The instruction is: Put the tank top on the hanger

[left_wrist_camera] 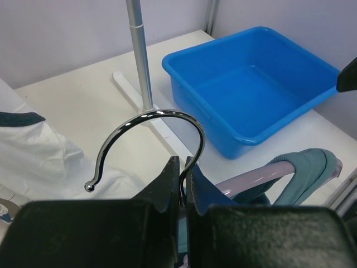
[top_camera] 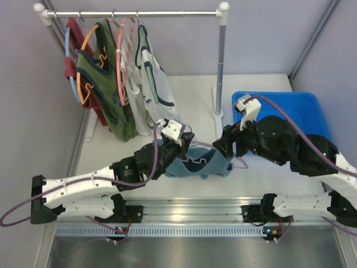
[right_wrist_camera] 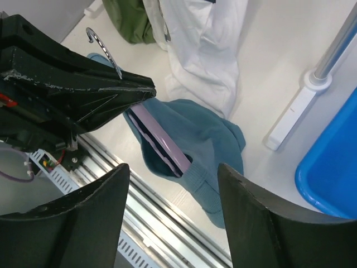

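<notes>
Draping limp over its hanger [right_wrist_camera: 160,140] at centre front, tank top [right_wrist_camera: 212,134]: soft teal knit, bunching at one end. Hanger: thin rigid lavender plastic, threading through the fabric. Right gripper [right_wrist_camera: 173,170]: jaws standing wide above the cloth, holding nothing. Left gripper [left_wrist_camera: 181,184]: pinching the glossy metal hook [left_wrist_camera: 167,113] at its stem, steadying it for dressing.

Matt plastic hanger [right_wrist_camera: 159,139] w/ shiny metal hook; tank top [right_wrist_camera: 206,139] soft matt cloth.
</notes>
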{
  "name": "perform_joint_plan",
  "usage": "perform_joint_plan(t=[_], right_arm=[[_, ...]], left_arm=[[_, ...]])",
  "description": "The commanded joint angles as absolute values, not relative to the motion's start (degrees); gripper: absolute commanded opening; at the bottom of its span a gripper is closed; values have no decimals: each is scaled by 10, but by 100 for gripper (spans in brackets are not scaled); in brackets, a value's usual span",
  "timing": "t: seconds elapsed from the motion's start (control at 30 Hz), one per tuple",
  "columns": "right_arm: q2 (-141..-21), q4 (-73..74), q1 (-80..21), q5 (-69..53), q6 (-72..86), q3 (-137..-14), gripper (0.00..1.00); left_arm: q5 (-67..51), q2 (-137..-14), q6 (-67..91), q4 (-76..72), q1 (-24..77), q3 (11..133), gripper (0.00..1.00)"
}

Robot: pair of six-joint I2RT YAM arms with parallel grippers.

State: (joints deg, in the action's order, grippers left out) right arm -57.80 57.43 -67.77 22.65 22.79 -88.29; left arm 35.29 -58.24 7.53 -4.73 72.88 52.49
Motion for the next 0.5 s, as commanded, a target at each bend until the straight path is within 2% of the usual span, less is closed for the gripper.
perform_joint_plan(t=[0.0, 0.23, 0.47], right_arm=[[-550, 567, -663, 193, 165, -896, 65], [-469, 575, -663, 119, 126, -834, 68], [-467, 568, -663, 77, 102, -808, 69]], left_arm=[[330, -556, 76, -84, 731, 554, 0], [271, -533, 68, -64, 731, 567, 0], [221, -532, 53, -35, 731, 615, 0]])
